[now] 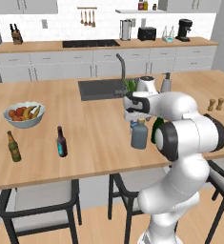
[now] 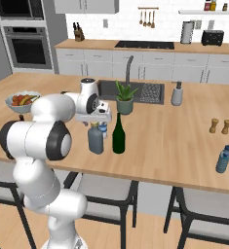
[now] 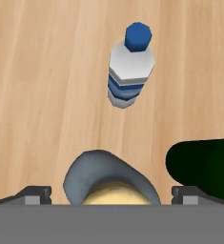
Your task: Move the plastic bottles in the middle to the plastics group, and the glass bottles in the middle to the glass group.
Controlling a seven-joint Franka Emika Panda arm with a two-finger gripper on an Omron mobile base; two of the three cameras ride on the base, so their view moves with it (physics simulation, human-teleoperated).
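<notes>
two dark fingers (image 3: 37,193) spread wide as the arm bends low over the counter (image 1: 99,138) — gripper (image 3: 111,198) released, straddling the tan cap of the grey-blue bottle (image 1: 139,135), directly beneath, ungrasped — green wine bottle (image 2: 118,134) just beside.

No readable text, labels blank (blurred)

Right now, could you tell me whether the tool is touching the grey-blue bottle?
Apart. In the hand view the tool's fingertips stand wide on either side of the grey-blue bottle, with bare counter visible between each tip and the bottle.
</notes>
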